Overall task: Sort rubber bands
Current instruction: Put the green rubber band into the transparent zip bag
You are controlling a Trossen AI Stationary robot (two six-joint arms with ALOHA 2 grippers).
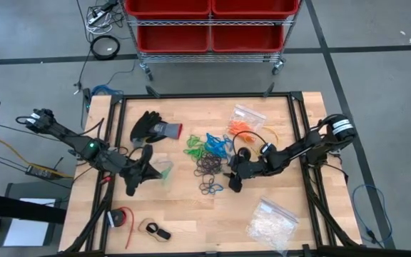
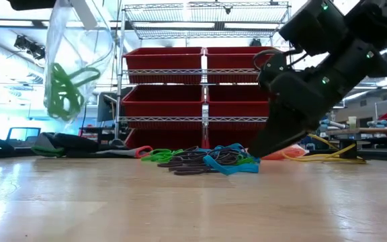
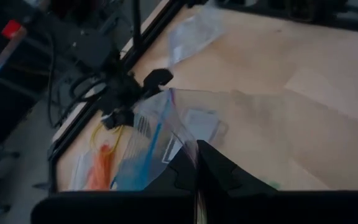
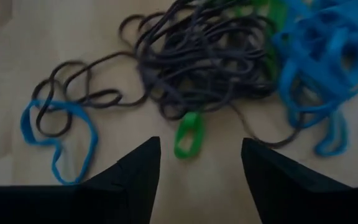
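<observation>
Right gripper (image 4: 199, 165) spread wide, empty, tilted down just above a small green loop (image 4: 188, 134) at the edge of the rubber bands (image 1: 209, 153): thin black, blue and green loops tangled mid-table. Left gripper (image 1: 148, 168) clamped on the rim of a clear bag (image 2: 69, 57), lifted off the table (image 1: 191, 214), green loops inside. Black glove (image 1: 148, 127) near the pile.

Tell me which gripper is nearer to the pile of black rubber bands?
Right. The right gripper hovers open at the edge of the black rubber bands. The left gripper is farther off, across bare table, shut on a clear bag.
</observation>
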